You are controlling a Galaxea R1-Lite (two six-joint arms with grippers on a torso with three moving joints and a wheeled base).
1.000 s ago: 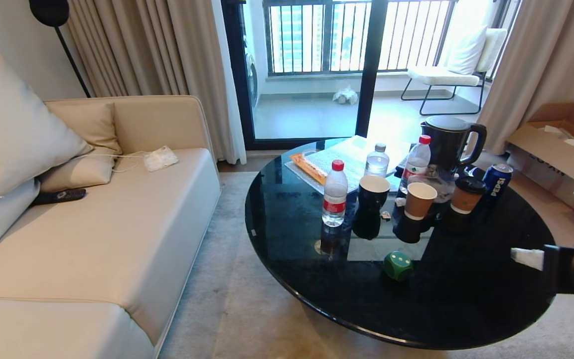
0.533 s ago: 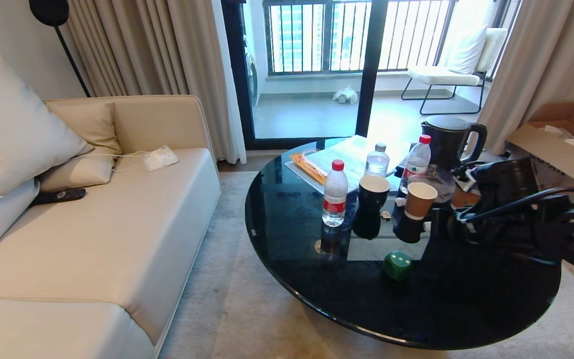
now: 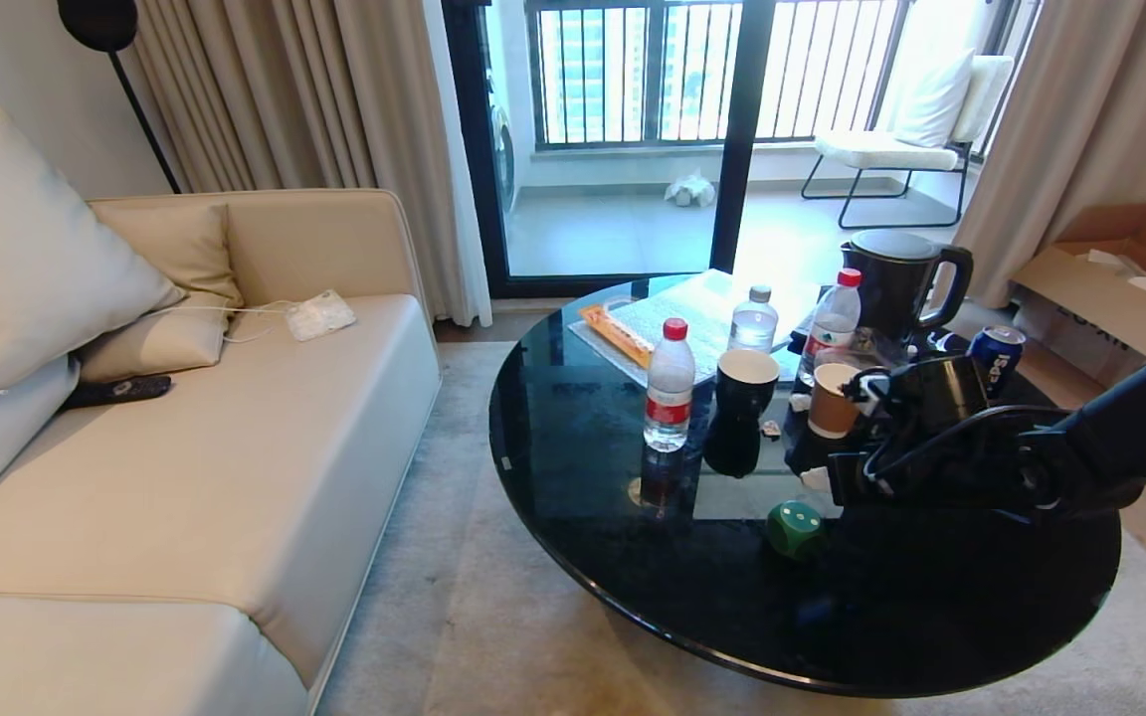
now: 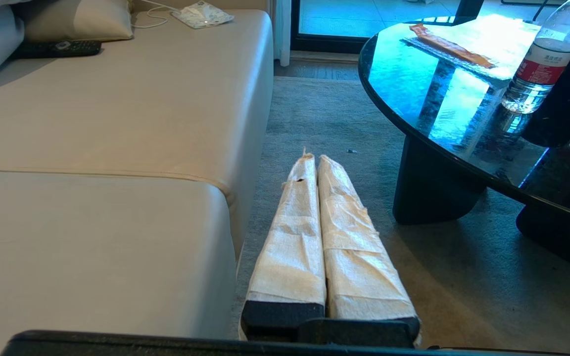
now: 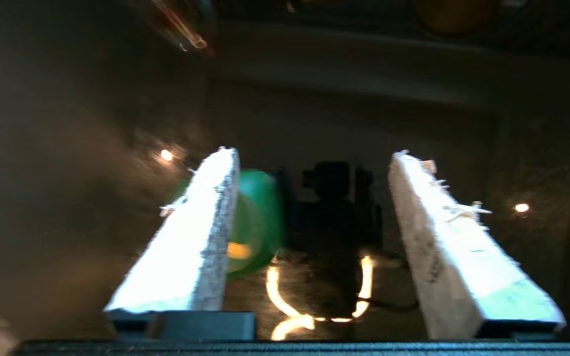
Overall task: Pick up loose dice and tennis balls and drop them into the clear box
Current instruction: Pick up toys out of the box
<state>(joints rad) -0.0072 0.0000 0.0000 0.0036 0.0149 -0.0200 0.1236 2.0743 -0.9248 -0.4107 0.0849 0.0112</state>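
Observation:
A dark green die point(image 3: 795, 527) with pale pips sits near the front edge of the round black glass table point(image 3: 583, 438). My right arm reaches in from the right, and its gripper point(image 3: 818, 484) hangs just above and right of the die. In the right wrist view the gripper point(image 5: 314, 157) is open, its white-wrapped fingers point(image 5: 201, 237) wide apart over the glass. The die point(image 5: 258, 217) shows partly behind one finger, with nothing gripped. My left gripper point(image 4: 313, 159) is shut and parked high over the carpet beside the sofa. The tennis balls and the clear box are out of view.
Behind the die stand a water bottle point(image 3: 669, 384), a black cup point(image 3: 745, 384), a paper cup point(image 3: 830, 398), two more bottles, a black kettle point(image 3: 896, 280) and a Pepsi can point(image 3: 997, 356). A flat clear lid point(image 3: 692, 316) lies at the back. The sofa point(image 3: 235, 447) is on the left.
My right arm has swung in from the right edge of the view, across the table to the green die. Its gripper has opened. The die has not moved.

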